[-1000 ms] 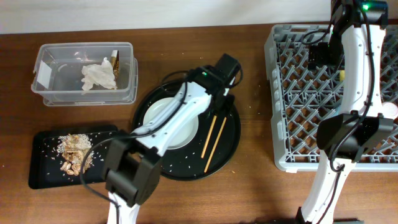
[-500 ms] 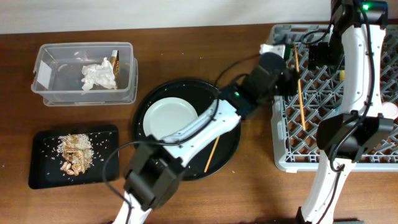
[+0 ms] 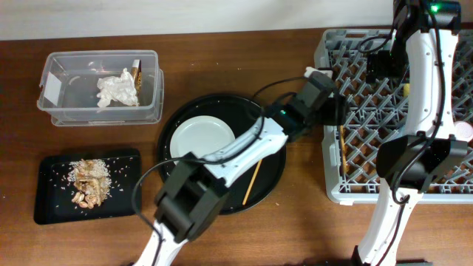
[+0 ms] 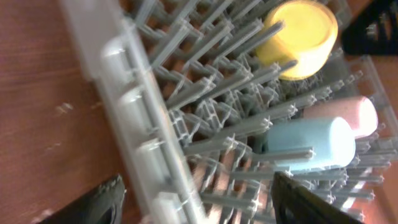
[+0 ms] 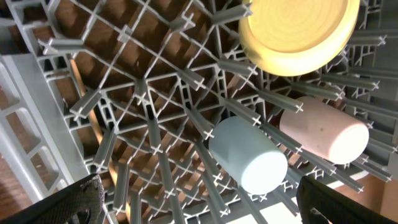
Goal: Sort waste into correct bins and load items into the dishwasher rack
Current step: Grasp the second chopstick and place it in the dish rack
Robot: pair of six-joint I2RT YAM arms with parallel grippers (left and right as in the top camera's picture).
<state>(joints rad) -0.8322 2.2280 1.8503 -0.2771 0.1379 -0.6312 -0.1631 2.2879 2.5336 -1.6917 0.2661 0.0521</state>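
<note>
One chopstick (image 3: pixel 342 148) in rack (image 3: pixel 355 193), just beside left gripper (image 3: pixel 327 90) (jaws apart)

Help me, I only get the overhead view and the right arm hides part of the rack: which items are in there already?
Observer: A light blue cup stands upside down in the dishwasher rack.
Operator: Anything beside it?
Observer: A pale pink cup, also upside down, right next to it.
Operator: And the bowl?
Observer: The small yellow bowl sits in the rack near both cups.
</note>
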